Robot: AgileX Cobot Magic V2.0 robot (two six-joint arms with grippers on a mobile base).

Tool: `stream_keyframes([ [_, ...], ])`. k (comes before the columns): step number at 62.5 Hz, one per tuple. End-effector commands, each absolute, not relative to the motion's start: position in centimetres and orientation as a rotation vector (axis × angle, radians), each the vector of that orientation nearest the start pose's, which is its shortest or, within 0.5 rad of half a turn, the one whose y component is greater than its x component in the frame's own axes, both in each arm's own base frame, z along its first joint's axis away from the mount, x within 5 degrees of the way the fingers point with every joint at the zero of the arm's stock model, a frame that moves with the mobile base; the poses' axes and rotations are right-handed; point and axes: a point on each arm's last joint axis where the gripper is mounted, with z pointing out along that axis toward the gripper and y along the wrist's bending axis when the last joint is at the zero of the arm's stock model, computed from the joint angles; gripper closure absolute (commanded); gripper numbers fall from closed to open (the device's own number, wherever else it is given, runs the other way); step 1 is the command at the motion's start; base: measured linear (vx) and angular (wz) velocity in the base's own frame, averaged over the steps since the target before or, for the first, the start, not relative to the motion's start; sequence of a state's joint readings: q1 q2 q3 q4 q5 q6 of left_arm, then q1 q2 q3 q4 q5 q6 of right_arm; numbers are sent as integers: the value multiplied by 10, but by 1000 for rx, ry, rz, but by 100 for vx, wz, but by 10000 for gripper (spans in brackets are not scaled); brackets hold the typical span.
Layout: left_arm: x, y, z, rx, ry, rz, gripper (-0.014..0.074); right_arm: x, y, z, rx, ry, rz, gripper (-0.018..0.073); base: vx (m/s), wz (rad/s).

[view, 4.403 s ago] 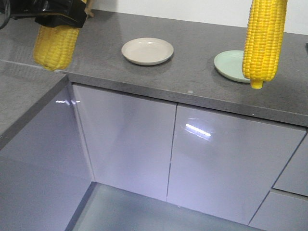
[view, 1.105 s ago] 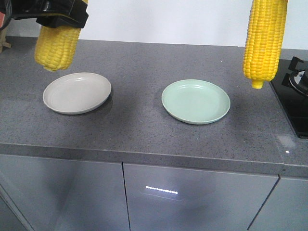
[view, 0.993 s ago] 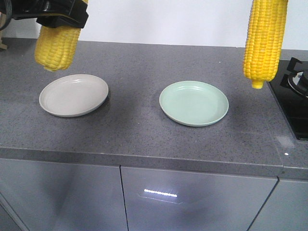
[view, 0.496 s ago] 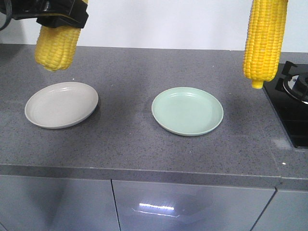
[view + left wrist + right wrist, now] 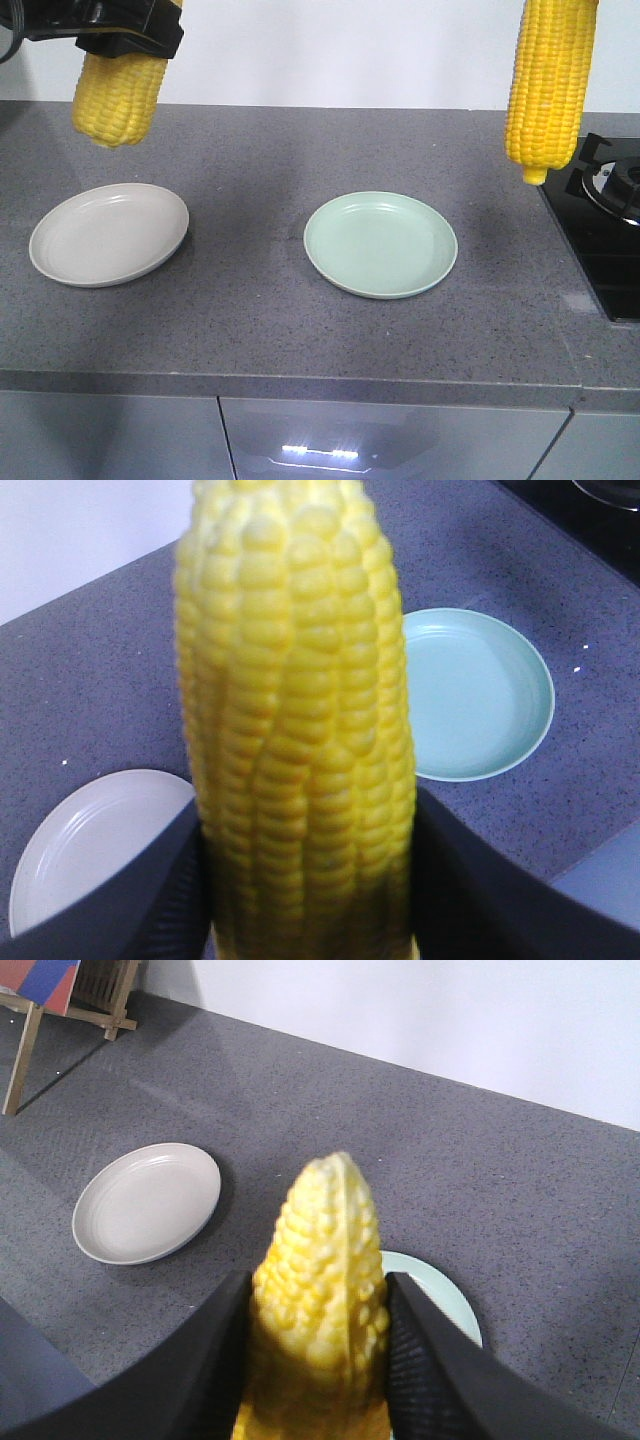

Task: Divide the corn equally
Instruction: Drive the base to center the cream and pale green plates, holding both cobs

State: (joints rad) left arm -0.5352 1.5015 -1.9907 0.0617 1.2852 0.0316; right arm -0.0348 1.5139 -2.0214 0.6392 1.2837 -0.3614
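Two cobs are held in the air above the table (image 5: 250, 330); none is laid down yet. The left cob (image 5: 116, 92) is gripped by the left gripper (image 5: 305, 805), with the jaws clenched on its sides in the left wrist view. It hangs blunt end down, higher than the grey plate (image 5: 108, 234) and short of it. The right cob (image 5: 548, 85) is grasped by the right gripper (image 5: 318, 1285), with the jaws pressed on both flanks in the right wrist view. In the front view it hangs tip down, off to the right of the green plate (image 5: 380, 244) and near the stove (image 5: 598, 215). In the right wrist view that plate is partly hidden behind the cob, so the exact offset cannot be told. Nothing is seen on either plate, and the two plates are set well apart.

The step is judged as carry and positioning ahead of placing, with one cob probably meant for each plate. For the next move, the right cob needs to be brought left over the green plate's middle. Each cob should then be lowered and tilted flat so it is laid down, not dropped on end. Only then should the jaws be released. Rolling off the shallow rims is the likely risk.
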Motion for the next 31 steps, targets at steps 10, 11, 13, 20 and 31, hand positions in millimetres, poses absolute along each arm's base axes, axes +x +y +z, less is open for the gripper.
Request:
stream_keyframes([
  [10, 237, -135, 520, 596, 2119, -213, 604, 266, 44, 536, -478, 2009, 569, 459, 4, -4],
  [11, 237, -135, 520, 596, 2119, -213, 604, 266, 44, 536, -478, 2009, 569, 459, 5, -4],
  [13, 237, -135, 520, 596, 2119, -213, 604, 266, 44, 536, -478, 2009, 569, 459, 5, -3],
  [20, 237, -135, 520, 596, 2119, -213, 604, 266, 44, 536, -478, 2009, 569, 459, 5, -3],
  [31, 237, -135, 520, 596, 2119, -213, 604, 266, 44, 536, -478, 2009, 569, 459, 5, -3],
])
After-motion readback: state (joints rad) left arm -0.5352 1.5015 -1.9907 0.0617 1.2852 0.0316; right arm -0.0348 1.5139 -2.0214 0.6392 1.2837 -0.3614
